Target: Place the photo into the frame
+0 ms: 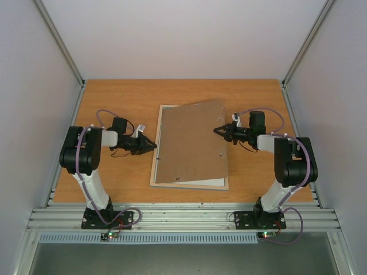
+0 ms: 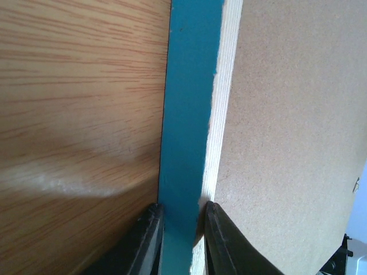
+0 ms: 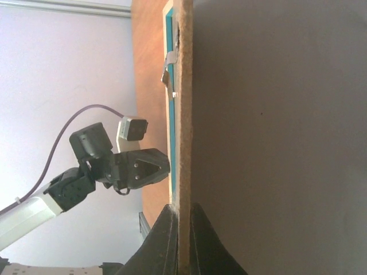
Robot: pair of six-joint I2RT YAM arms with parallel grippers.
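The left arm at seven o'clock and the right arm at five share white links, bulky black joint housings, looping lilac cables, tapered black fingers and black bolted base plates showing red and green lights.

One turquoise-edged frame and one brown backing board over it, both on the single wooden table. Two arms: the left arm at nine o'clock of the frame, the right arm at three o'clock. Two grippers, one per arm: left gripper, right gripper. Several metal clips show on the backing board's edges.
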